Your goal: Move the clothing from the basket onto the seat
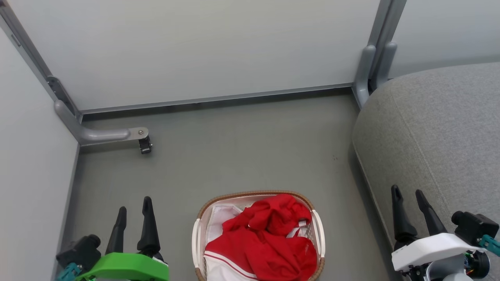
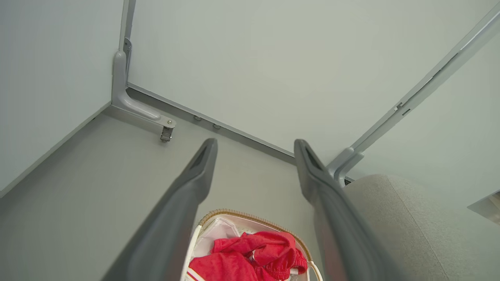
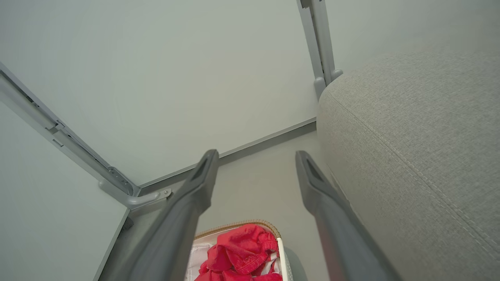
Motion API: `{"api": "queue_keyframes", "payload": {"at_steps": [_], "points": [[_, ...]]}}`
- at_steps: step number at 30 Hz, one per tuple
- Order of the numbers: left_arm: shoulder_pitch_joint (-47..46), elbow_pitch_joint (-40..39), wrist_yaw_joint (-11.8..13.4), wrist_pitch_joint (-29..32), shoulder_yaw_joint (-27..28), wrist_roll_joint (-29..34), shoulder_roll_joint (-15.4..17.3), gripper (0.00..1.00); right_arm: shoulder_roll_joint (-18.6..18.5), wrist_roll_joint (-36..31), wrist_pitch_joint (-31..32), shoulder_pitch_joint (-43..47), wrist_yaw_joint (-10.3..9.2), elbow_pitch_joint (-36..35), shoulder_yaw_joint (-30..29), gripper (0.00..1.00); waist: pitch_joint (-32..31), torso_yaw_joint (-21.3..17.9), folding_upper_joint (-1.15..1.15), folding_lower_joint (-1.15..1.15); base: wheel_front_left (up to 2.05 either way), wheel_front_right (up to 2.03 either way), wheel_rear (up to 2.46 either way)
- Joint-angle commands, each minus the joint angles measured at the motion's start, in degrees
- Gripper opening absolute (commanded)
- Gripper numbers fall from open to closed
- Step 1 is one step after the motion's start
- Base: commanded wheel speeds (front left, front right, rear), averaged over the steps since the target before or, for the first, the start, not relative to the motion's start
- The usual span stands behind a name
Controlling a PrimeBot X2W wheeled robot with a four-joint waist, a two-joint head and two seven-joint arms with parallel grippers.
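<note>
Here the clothing fills the basket, seemingly clear of both jaws.

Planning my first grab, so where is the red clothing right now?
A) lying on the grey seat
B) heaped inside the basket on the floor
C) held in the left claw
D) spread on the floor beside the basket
B: the red clothing lies bunched inside the basket, while the left claw and the right claw stand open and apart from it.
</note>
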Motion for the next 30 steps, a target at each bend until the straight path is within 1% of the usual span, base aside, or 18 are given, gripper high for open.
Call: {"api": "queue_keyframes", "payload": {"at_steps": [1, 16, 30], "points": [[0.4, -0.1, 0.2, -0.5, -0.2, 1.7, 0.4, 1.0, -0.4, -1.8, -0.6, 0.6, 0.01, -0.3, 0.0, 1.0, 0.0, 0.0, 0.0, 0.0, 0.0, 0.0, 0.0], [1.1, 2.3, 1.4, -2.5, -1.8, 9.7, 0.5, 1.0, -0.4, -10.4, -2.5, 1.0, 0.02, 0.7, 0.7, 1.0, 0.1, 0.2, 0.0, 0.0, 0.0, 0.0, 0.0], [1.5, 3.9, 2.4, -4.2, -2.9, 14.6, 0.5, 1.0, -0.5, -16.8, -4.3, 1.7, 0.01, 0.5, 1.5, 1.0, 0.2, 0.5, 0.0, 0.0, 0.0, 0.0, 0.0]]}}
